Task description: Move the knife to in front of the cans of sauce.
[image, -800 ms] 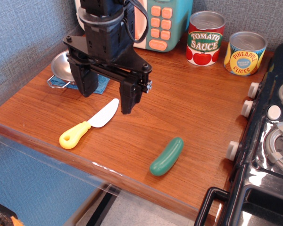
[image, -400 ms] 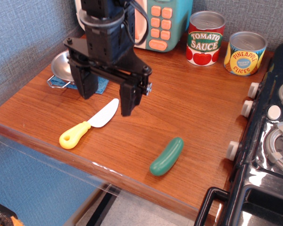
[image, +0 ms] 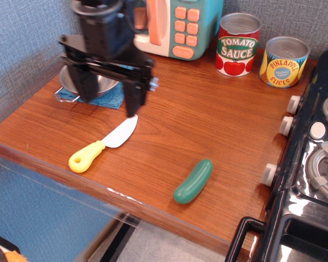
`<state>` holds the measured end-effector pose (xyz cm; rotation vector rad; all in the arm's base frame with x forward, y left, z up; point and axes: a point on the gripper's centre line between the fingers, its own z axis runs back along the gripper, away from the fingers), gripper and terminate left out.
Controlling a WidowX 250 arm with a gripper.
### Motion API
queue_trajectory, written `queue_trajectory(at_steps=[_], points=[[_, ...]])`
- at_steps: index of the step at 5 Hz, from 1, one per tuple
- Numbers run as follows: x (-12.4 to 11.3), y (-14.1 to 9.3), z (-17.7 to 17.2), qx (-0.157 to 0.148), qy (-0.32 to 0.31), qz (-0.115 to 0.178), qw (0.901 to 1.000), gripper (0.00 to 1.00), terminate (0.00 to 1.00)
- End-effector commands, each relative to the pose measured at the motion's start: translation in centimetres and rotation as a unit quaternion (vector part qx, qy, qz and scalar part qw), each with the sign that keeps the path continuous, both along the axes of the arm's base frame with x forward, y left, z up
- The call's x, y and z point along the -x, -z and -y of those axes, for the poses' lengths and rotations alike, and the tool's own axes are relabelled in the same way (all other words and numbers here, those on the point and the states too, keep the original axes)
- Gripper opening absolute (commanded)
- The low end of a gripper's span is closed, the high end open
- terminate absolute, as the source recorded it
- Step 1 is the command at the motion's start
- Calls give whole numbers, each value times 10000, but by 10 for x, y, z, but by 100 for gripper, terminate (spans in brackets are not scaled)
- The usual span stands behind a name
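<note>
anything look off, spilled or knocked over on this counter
Nothing stands out. The two cans stand upright at the back, the knife and the green toy cucumber lie flat on the wood, unbroken, with no spills. The open claw hangs above the knife, holding nothing.

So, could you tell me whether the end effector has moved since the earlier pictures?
Yes. The end effector has shifted left and back, away from the tomato can but still over the knife. The knife lies untouched.
</note>
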<state>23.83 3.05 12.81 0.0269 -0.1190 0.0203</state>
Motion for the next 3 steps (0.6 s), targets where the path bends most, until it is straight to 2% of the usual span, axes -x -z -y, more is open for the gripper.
queue_trajectory(at_steps=[1, 2, 3], points=[[0, 23, -50, -213, 167, 298, 9992, 100, 0], [4, 46, -65, -113, 324, 218, 9992, 100, 0], [6, 65, -65, -50, 725, 86, 9973, 100, 0]])
